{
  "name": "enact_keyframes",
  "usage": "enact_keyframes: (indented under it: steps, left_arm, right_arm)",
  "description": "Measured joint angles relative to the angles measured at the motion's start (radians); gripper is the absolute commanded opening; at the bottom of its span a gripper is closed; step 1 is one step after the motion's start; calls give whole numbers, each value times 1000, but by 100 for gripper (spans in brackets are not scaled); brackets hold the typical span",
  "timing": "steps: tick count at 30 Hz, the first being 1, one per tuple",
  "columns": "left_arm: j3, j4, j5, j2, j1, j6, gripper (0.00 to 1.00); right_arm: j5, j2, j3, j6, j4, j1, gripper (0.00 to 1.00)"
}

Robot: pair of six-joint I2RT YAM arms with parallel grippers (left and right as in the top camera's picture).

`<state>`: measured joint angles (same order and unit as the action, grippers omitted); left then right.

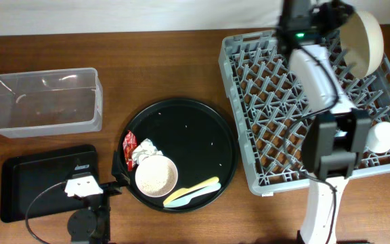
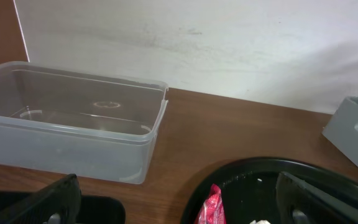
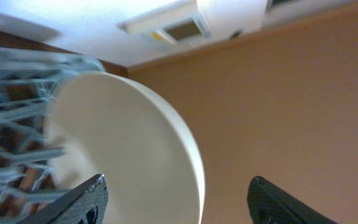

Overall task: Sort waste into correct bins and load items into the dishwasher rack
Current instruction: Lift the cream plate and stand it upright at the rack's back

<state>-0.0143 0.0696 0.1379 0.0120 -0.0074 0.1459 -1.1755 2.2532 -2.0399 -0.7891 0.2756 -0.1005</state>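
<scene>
Overhead: poised above the far right corner of the large square grey plastic dishwasher rack (image 1: 246, 115), the right gripper (image 3: 178, 186), with the large cream round dish (image 1: 365, 37) standing on edge among the pegs there. Spread wide and clamping nothing, the dish rim lying between the fingers in the right wrist view; cannot tell whether touching.

Judged to be the letting-go of the dish. To do it well:
- Confirm a steady lean against a peg before backing off.
- Lift away along the plane of the dish, without brushing the rim.
- Keep clear of the white cup (image 1: 383, 135) at the rack's right side.

Well left of the rack, at the left edge of the round black tray (image 1: 202, 115): the left gripper (image 2: 176, 186), likewise spread and empty, low beside the small red snack wrapper (image 1: 129, 144).

Also left of the rack, not yet sorted or loaded:
- crumpled white paper napkin (image 1: 144, 152)
- small pink bowl (image 1: 156, 176)
- yellow plastic utensil (image 1: 202, 184)
- pale blue plastic utensil (image 1: 181, 198)
</scene>
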Motion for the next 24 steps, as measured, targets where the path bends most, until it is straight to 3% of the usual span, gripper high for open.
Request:
enact_keyframes:
  steps: [7, 14, 24]
  left_arm:
    - [0, 0, 0, 0, 0, 0, 99]
    - [0, 0, 0, 0, 0, 0, 99]
    - [0, 0, 0, 0, 0, 0, 99]
  right_arm:
    - [-101, 0, 0, 0, -41, -221, 98]
    - [-163, -24, 0, 0, -148, -310, 98]
    - [-212, -439, -61, 60, -128, -421, 98]
